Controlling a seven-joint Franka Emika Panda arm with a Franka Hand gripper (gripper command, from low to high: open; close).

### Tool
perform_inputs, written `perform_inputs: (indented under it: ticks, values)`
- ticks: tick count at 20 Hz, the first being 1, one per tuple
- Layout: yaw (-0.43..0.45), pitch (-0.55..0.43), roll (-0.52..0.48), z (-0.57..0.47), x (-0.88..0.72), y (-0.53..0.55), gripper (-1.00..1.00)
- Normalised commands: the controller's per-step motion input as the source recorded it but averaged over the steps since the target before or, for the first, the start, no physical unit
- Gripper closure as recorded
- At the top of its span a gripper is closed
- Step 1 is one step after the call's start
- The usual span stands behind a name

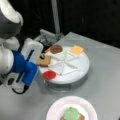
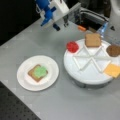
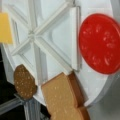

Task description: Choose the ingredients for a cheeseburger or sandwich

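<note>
A white divided tray (image 1: 75, 72) (image 2: 85, 75) holds the ingredients, set around its empty sections. They are a red round (image 1: 49, 75) (image 2: 72, 46) (image 3: 100, 42), a brown toast square (image 1: 44, 60) (image 2: 92, 40) (image 3: 65, 100), a dark brown patty (image 1: 56, 49) (image 2: 113, 50) (image 3: 24, 81) and a yellow cheese square (image 1: 76, 50) (image 2: 113, 70). The sandwich (image 2: 37, 72) (image 1: 72, 113) on the white paper plate (image 2: 23, 80) is a toast square with a green round on top. My gripper (image 2: 61, 25) hangs open and empty above the table, just off the tray's rim near the red round and toast. Its fingers are out of the wrist view.
A metal frame (image 2: 92, 15) stands behind the tray, with a small orange piece (image 2: 81, 28) beside it. A grey pole (image 1: 55, 15) rises at the back. The grey table ends at a black perforated surface (image 2: 15, 110) at a front view's bottom left.
</note>
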Motion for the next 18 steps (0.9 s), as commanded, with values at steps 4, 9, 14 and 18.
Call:
perform_inputs:
  ticks: [4, 9, 14, 18]
  values:
    - [0.188, -0.012, 0.552, -0.24, 0.15, -0.31, -1.0]
    - [0.189, -0.01, 0.527, -0.16, 0.15, -0.35, -1.0]
    - [0.188, -0.026, 0.49, -0.09, 0.23, -0.33, -1.0]
    - [0.166, -0.066, 0.456, -0.15, 0.31, -0.3, -1.0]
